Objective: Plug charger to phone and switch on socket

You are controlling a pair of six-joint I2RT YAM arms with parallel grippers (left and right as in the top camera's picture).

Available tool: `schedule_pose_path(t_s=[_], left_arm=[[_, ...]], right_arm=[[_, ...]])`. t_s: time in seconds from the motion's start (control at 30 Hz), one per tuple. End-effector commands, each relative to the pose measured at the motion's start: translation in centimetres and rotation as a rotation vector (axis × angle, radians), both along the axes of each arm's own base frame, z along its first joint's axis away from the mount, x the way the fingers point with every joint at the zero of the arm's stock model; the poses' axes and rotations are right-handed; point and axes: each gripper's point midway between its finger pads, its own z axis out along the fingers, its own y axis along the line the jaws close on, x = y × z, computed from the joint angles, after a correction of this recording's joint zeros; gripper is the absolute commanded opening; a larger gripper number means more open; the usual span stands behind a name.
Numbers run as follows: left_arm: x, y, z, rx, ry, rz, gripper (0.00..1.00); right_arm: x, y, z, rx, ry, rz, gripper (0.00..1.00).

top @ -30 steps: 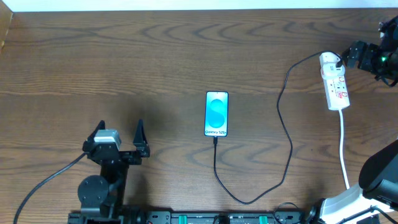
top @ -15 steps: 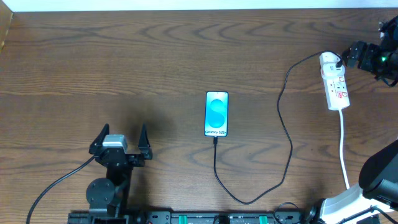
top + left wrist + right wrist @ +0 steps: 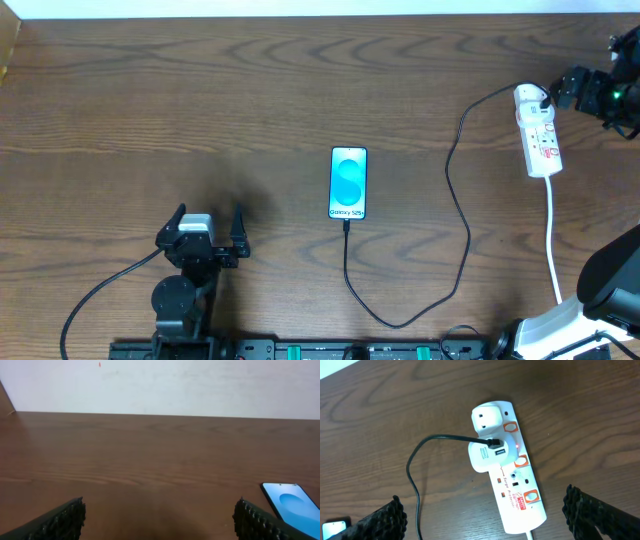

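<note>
The phone (image 3: 348,183) lies flat at the table's centre, blue screen up; its corner shows in the left wrist view (image 3: 292,509). The thin black charger cable (image 3: 462,215) runs from the phone's bottom edge, loops toward the front, then rises to a white plug (image 3: 487,455) seated in the white socket strip (image 3: 541,135). The strip (image 3: 520,492) has red-orange marks, and a small red dot shows beside the plug. My right gripper (image 3: 484,501) is open and empty above the strip (image 3: 572,90). My left gripper (image 3: 209,213) is open and empty at front left (image 3: 160,506), left of the phone.
The strip's white cord (image 3: 553,235) runs toward the front right, past my right arm's base (image 3: 600,290). A thicker black robot cable (image 3: 100,295) trails from my left arm. A pale wall (image 3: 160,385) stands behind the table's far edge.
My left arm has moved right and toward the front edge, still open. The right arm, phone, cable and strip have not moved.
</note>
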Motion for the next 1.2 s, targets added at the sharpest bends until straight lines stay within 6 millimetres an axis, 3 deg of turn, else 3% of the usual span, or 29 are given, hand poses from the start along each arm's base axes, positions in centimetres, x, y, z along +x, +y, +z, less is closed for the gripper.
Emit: schedule_pose_path(t_s=[0.0,0.7,0.77,0.9,0.97,1.17], left_arm=[[0.0,0.3,-1.4,0.019,0.025,0.012,0.95],[0.0,0.3,-1.3,0.019,0.023,0.012,0.95],[0.2,0.4,-0.5,0.020,-0.010,0.020,0.95],[0.4,0.8,3.4,0.025,-0.169,0.043,0.94],[0.4,0.8,4.0,0.023,-0.193,0.043,0.95],[0.4,0.6,1.6,0.022,-0.097,0.031,0.94]], right_arm=[[0.1,0.2,-0.1,0.012,0.002,-0.005,0.99],[0.1,0.2,-0.1,0.012,0.003,-0.005,0.99],[0.1,0.2,-0.1,0.012,0.002,-0.005,0.99],[0.1,0.2,-0.1,0.012,0.002,-0.005,0.99],[0.1,0.2,-0.1,0.012,0.003,-0.005,0.99],[0.1,0.2,-0.1,0.012,0.002,-0.005,0.99]])
